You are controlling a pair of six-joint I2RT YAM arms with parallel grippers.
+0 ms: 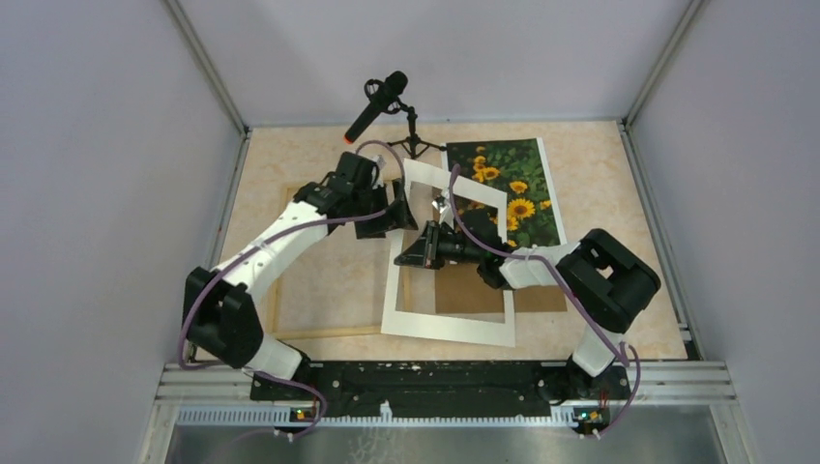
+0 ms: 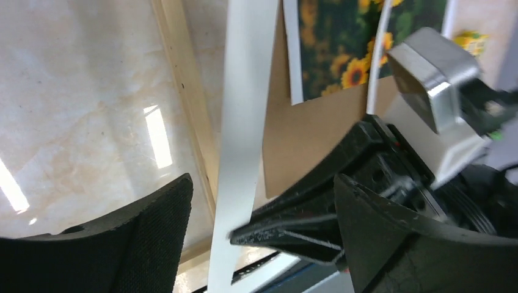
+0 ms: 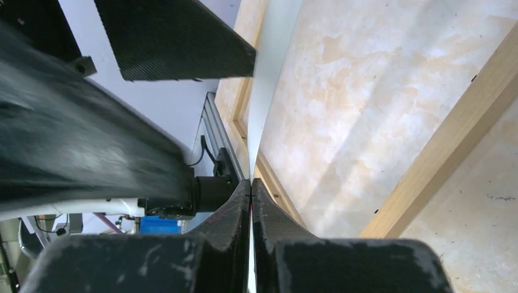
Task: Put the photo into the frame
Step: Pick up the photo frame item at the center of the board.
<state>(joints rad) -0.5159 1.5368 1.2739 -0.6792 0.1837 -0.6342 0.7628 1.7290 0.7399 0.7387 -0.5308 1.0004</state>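
The white mat (image 1: pixel 447 329) is pinched between the right gripper's (image 3: pixel 251 189) fingers, while the left gripper's (image 2: pixel 261 189) fingers are spread around its strip. The photo (image 1: pixel 508 184) is laid far right, the frame (image 2: pixel 186 91) left, on the table (image 1: pixel 600 174).

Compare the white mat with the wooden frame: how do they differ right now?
The white mat is broad flat card; the frame is thin light-wood strips. The mat is pinched by the right gripper, jaws shut, and partly lifted; the frame lies flat on the table, gripped by nothing. The mat overlaps the frame's right strip. Both are open rectangles.
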